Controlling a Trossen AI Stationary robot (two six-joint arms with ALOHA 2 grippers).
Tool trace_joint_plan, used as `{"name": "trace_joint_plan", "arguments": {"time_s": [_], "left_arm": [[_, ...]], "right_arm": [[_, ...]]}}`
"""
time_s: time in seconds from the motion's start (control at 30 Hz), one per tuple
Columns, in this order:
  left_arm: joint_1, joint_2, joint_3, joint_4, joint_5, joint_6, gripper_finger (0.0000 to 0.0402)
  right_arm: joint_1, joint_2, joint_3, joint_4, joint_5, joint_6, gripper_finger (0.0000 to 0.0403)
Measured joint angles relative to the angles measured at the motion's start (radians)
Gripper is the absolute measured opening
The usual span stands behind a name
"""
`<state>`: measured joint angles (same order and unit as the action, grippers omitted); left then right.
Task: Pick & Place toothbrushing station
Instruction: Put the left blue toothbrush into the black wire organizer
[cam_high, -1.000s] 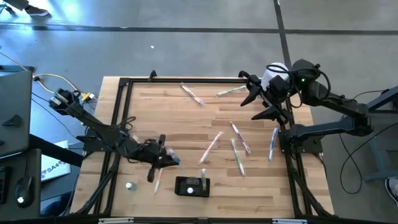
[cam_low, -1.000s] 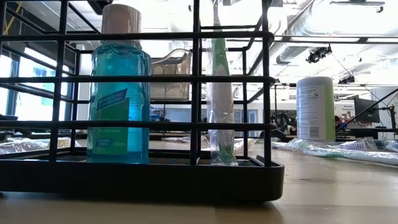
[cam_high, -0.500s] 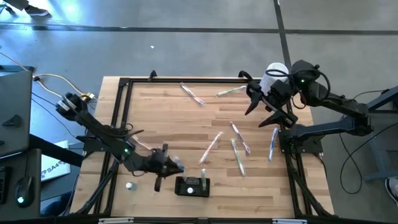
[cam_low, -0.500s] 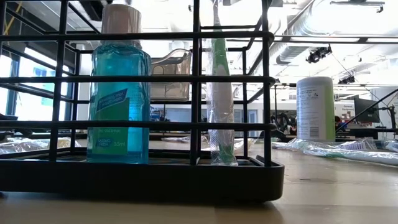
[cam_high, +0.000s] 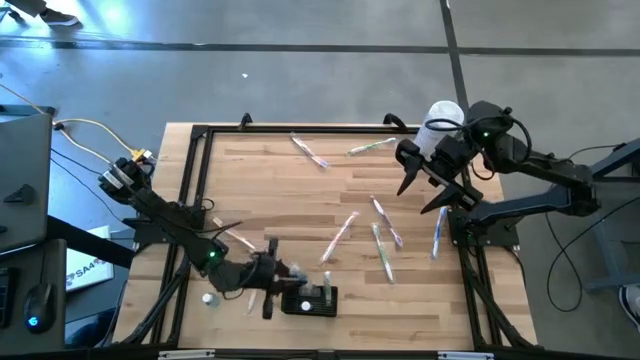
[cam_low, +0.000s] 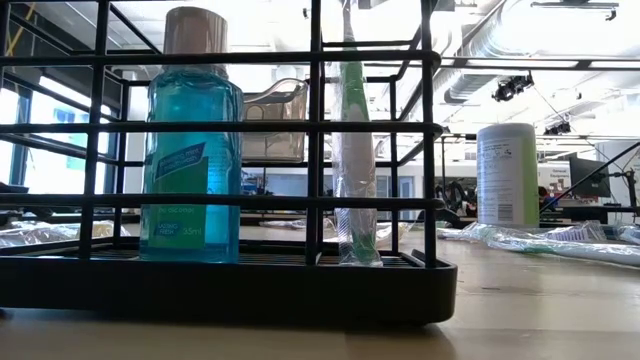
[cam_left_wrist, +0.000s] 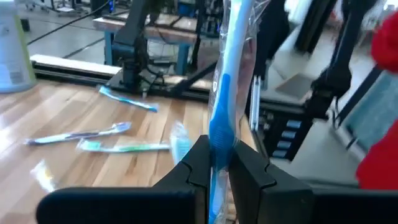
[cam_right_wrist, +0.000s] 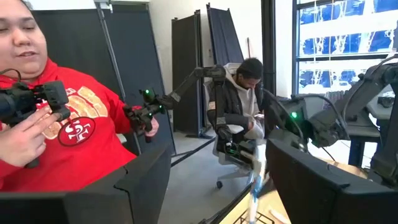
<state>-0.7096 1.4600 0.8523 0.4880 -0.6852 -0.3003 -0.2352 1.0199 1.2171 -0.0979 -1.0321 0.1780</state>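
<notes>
The toothbrushing station (cam_high: 308, 299), a low black block with a wire rack (cam_low: 230, 280), stands near the table's front edge. In it stand a teal mouthwash bottle (cam_low: 190, 150) and a wrapped green toothbrush (cam_low: 352, 160), both upright on the base. My left gripper (cam_high: 278, 280) is just left of the station, shut on a wrapped blue toothbrush (cam_left_wrist: 227, 81). My right gripper (cam_high: 430, 175) hangs open above the table's far right part with nothing between its fingers. My left gripper pinches the blue toothbrush's handle (cam_left_wrist: 219, 134), wrapper and all, between its two fingers (cam_left_wrist: 198, 163). The fingers come level from the table's left and lie across the brush. The brush is lifted clear of the table, with its ends sticking out on both sides of the fingers.
Several wrapped toothbrushes (cam_high: 385, 232) lie loose over the table's middle and far part. A tall white container (cam_high: 443, 118) stands at the far right corner. A small pale object (cam_high: 209, 298) lies near the front left. People (cam_right_wrist: 56, 112) are in the room beyond the table.
My left gripper has carried the blue toothbrush toward the table's near edge and to the right, up to the station's left side, staying shut on it. My right gripper has turned a little in place.
</notes>
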Motion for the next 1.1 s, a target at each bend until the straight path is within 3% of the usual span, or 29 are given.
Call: {"name": "trace_joint_plan", "arguments": {"time_s": [0.17,0.27,0.7,1.1], "left_arm": [[-0.081,-0.023,0.046,-0.259,-0.153,-0.141,0.0028],[-0.115,-0.032,0.046,-0.314,-0.212,-0.192,0.0028],[-0.116,-0.033,0.047,-0.42,-0.155,-0.234,0.0028],[-0.115,-0.03,-0.051,-0.258,-0.157,-0.264,0.0028]], "right_arm": [[0.0,0.0,0.0,-0.01,-0.018,-0.024,0.0254],[0.0,0.0,0.0,-0.01,-0.018,-0.026,0.0254],[0.0,0.0,0.0,0.005,0.092,-0.026,0.0254],[0.021,0.0,0.0,0.005,0.14,-0.023,0.0254]]}}
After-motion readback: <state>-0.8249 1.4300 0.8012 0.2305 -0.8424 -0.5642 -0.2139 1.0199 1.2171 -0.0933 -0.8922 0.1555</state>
